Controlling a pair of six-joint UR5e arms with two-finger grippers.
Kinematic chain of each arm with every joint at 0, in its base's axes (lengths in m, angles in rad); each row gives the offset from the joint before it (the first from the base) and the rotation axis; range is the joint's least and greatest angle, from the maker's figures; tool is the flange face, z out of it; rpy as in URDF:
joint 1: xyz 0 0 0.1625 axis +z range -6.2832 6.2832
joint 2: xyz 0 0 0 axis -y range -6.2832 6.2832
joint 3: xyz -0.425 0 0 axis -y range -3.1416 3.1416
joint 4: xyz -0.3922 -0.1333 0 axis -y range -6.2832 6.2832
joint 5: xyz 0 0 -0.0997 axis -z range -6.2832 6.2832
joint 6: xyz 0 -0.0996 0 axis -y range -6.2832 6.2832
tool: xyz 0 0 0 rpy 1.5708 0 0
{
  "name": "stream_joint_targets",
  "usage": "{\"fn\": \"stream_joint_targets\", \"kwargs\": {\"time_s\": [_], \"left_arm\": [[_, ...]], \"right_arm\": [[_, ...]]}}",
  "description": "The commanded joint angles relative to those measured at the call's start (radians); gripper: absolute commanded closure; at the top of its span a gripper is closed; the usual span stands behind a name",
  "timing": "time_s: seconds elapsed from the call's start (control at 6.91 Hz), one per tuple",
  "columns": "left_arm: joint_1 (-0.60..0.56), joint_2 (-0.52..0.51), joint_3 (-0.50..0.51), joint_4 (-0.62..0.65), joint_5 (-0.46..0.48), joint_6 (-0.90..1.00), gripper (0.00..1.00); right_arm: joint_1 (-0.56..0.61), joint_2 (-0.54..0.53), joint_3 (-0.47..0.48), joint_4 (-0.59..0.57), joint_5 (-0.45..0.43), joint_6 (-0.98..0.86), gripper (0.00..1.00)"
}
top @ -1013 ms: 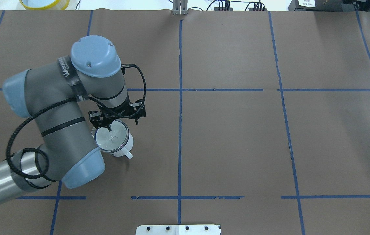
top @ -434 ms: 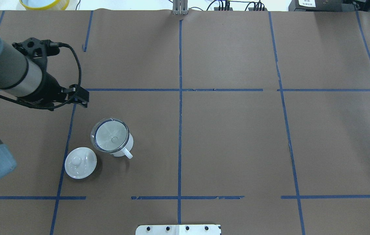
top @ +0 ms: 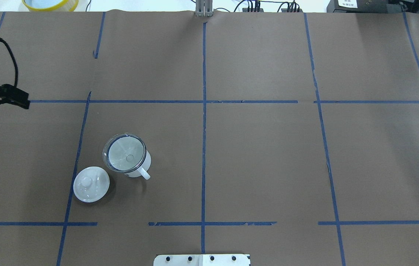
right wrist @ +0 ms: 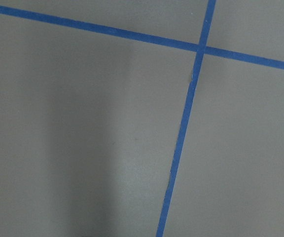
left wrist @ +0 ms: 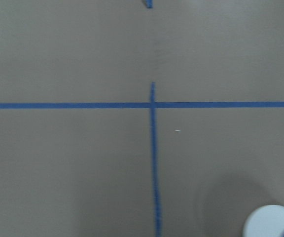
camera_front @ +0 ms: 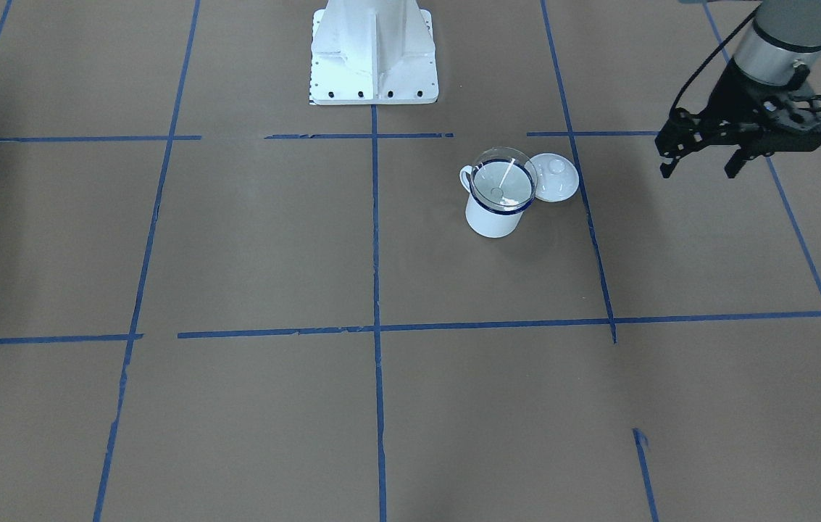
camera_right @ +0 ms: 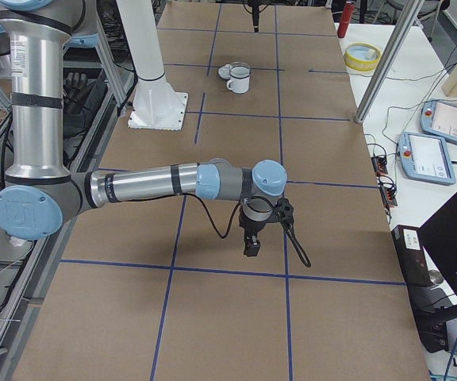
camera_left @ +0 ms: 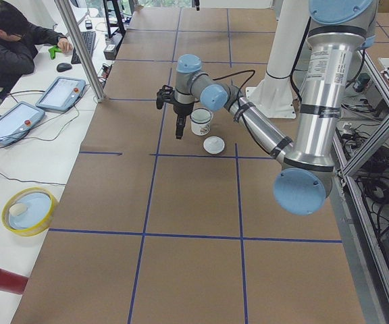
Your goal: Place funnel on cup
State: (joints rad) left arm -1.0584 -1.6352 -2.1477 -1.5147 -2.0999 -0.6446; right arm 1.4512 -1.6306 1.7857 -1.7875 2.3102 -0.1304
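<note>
Funnel (top: 124,157) down in the cup (camera_front: 491,217) — wide bowl resting on the blue rim, spout pointing down inside, ready to send a pour straight in. Looks level, not tipped. Cup upright on the table (top: 268,147), handle sticking out to one side. Round white lid (top: 91,184) flat on the table just beside the cup, knob up, kept off to leave the cup's mouth free for the funnel. Left gripper (camera_front: 697,170) up in the air, well apart from the cup, fingers spread wide with nothing between them. Makes sense: no need to hold a funnel already sitting fine by itself. Only a small bit of the cup in the left wrist view, down in one corner. Right gripper (camera_right: 252,248) far off at the other end of the table, well above it, pointing down. Seen only from the side, so cannot tell whether loose or closed. Looks like a finished job: funnel in place, no gripper on it. Only worry — light plastic, easy to knock off with a bump, so best left alone.
</note>
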Motion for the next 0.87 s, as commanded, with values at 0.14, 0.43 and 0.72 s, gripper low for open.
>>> {"fn": "stream_joint_targets", "kwargs": {"time_s": [0.14,0.43,0.72], "left_arm": [[-0.339,0.208,0.087,-0.004,-0.087,0.558,0.00],[-0.501,0.268,0.248,-0.002,-0.158,0.804,0.00],[-0.572,0.275,0.377,-0.019,-0.158,0.812,0.00]], "right_arm": [[0.000,0.000,0.000,0.000,0.000,0.000,0.00],[0.000,0.000,0.000,0.000,0.000,0.000,0.00],[0.000,0.000,0.000,0.000,0.000,0.000,0.00]]}}
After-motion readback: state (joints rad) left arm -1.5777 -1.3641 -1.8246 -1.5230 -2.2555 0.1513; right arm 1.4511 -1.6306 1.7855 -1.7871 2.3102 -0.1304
